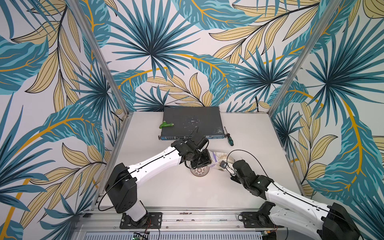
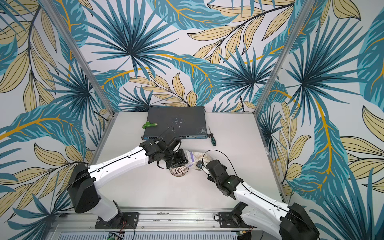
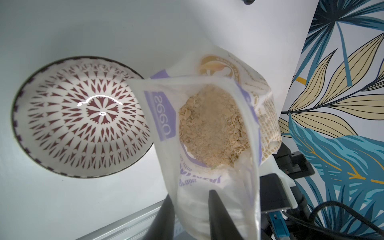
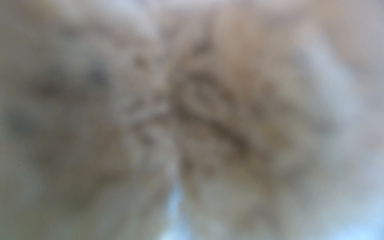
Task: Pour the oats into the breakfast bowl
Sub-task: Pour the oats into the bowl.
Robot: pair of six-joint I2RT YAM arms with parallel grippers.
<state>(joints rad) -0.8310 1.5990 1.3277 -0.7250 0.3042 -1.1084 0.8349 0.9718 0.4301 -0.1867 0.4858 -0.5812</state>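
**Oats bag (image 1: 218, 157) held aloft at a tilt beside the breakfast bowl (image 1: 200, 172)**

White table (image 1: 242, 198): the work surface that carries everything you see. Left arm (image 1: 153, 164) and right arm (image 1: 291, 197): both reach inward from the near rail and meet near the table's middle. Network switch (image 1: 192, 122): flat dark box at the far edge, well apart from the task's things. Oats bag, in both top views (image 2: 197, 156): clear of the table and tilted, its lower end toward your right arm and its open mouth toward your left wrist. It hangs just beside the breakfast bowl (image 2: 179, 172), on the right arm's side. In the left wrist view you look straight into the oats bag (image 3: 162, 116), and its lip overlaps the bowl's rim (image 3: 68, 145) in that picture. Breakfast bowl: upright on the table beneath your left wrist, its dark lattice pattern plain to see. Right gripper (image 1: 225, 166): pinching the bag's lower end; the right wrist view gives you only a beige blur. Left gripper (image 3: 190, 195): jaws parted, one dark finger (image 3: 220, 214) on each side of the bag's near wall; you cannot tell whether either touches it. Screwdriver (image 1: 229, 139): green-handled, on the table just beside the switch. Green tool (image 1: 166, 124): lying on the switch's top. Flakes (image 3: 212, 128): pale beige, heaped inside the bag
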